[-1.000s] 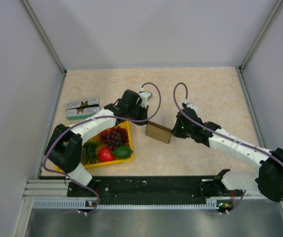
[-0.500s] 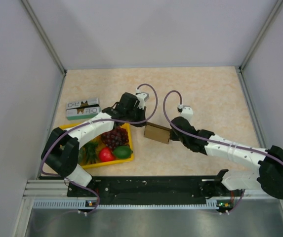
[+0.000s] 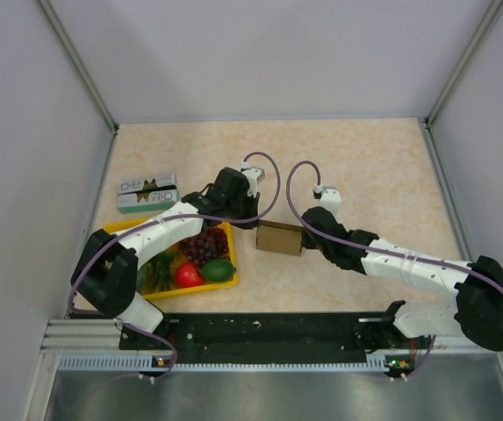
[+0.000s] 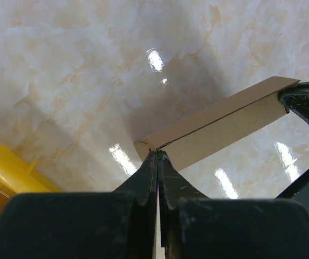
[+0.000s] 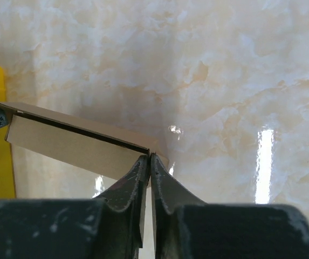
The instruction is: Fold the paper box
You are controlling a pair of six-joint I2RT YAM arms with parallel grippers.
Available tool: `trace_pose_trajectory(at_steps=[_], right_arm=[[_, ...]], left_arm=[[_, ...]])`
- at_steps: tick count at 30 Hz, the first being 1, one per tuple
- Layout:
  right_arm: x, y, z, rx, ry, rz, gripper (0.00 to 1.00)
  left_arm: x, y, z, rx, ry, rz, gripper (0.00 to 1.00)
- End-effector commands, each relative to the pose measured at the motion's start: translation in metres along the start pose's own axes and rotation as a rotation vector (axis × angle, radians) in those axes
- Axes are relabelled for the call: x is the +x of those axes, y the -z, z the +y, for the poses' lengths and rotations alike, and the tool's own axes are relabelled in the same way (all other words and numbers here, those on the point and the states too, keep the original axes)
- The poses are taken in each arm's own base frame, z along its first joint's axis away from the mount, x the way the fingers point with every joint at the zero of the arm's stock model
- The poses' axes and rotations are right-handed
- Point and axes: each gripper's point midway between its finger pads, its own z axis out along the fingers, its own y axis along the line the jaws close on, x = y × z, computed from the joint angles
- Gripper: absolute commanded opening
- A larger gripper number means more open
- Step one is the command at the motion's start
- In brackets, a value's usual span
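The paper box [image 3: 279, 237] is a small brown cardboard piece held above the beige table between the two arms. My left gripper [image 3: 253, 224] is shut on its left end; in the left wrist view the fingertips [image 4: 157, 156] pinch the corner of the paper box [image 4: 219, 127]. My right gripper [image 3: 305, 235] is shut on the right end, and the right wrist view shows it [image 5: 149, 158] clamped on the corner of the paper box [image 5: 68, 141]. The opposite gripper's dark finger shows at each far end.
A yellow tray [image 3: 230, 260] with grapes, a red fruit, a green fruit and greens lies left of the box, under the left arm. A green-and-white printed carton [image 3: 147, 193] rests at the far left. Grey walls enclose the table on three sides.
Both arms shifted and the box, tilted a second ago, now hangs nearly level between them. The right gripper turned a little while holding the box's right end.
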Motion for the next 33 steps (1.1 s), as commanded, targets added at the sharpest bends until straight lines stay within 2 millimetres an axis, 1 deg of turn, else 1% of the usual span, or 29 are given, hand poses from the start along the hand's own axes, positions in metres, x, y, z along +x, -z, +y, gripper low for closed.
trace_pose_trajectory(at_steps=[1,2,4,5,7,8,9,10,11,12,14,18,25,28,29,33], right_arm=[[0.022,0.005,0.013,-0.078,0.071,0.100,0.12],[0.019,0.009,0.014,-0.090,0.070,0.091,0.15],[0.017,0.014,0.019,-0.123,0.067,0.094,0.22],[0.012,0.016,0.022,-0.137,0.057,0.088,0.23],[0.011,0.020,0.025,-0.165,0.043,0.105,0.27],[0.012,0.021,0.024,-0.169,0.033,0.114,0.29],[0.007,0.022,0.021,-0.173,0.010,0.107,0.32],[0.008,0.025,0.022,-0.192,-0.010,0.122,0.33],[0.009,0.025,0.019,-0.191,-0.019,0.124,0.35],[0.004,0.027,0.017,-0.195,-0.039,0.112,0.38],[0.006,0.027,0.013,-0.201,-0.066,0.123,0.41],[0.009,0.025,0.015,-0.203,-0.117,0.146,0.47],[0.028,0.014,0.018,-0.199,-0.180,0.201,0.49],[0.032,0.007,0.013,-0.165,-0.210,0.207,0.48],[0.037,0.003,0.011,-0.144,-0.212,0.219,0.48],[0.044,-0.004,0.003,-0.087,-0.244,0.231,0.47]], left_arm=[[-0.002,0.009,-0.023,0.046,-0.008,-0.052,0.00],[-0.003,0.010,-0.024,0.045,-0.012,-0.061,0.00],[0.000,0.009,-0.020,0.014,-0.016,-0.068,0.00],[0.000,0.010,-0.019,0.006,-0.016,-0.075,0.00],[0.002,0.009,-0.016,-0.010,-0.011,-0.087,0.00],[0.002,0.010,-0.016,-0.010,-0.013,-0.093,0.00],[0.004,0.010,-0.015,-0.011,-0.011,-0.095,0.00],[0.005,0.011,-0.016,-0.013,-0.013,-0.099,0.00],[0.004,0.012,-0.015,-0.020,-0.015,-0.106,0.00],[0.005,0.012,-0.014,-0.024,-0.017,-0.104,0.00],[0.004,0.014,-0.014,-0.029,-0.018,-0.112,0.00],[0.003,0.015,-0.017,-0.022,-0.019,-0.119,0.00],[0.003,0.019,-0.019,-0.023,-0.025,-0.124,0.00],[0.004,0.020,-0.020,-0.019,-0.021,-0.115,0.00],[0.003,0.021,-0.022,-0.016,-0.022,-0.113,0.00],[0.008,0.021,-0.024,-0.011,-0.010,-0.082,0.00]])
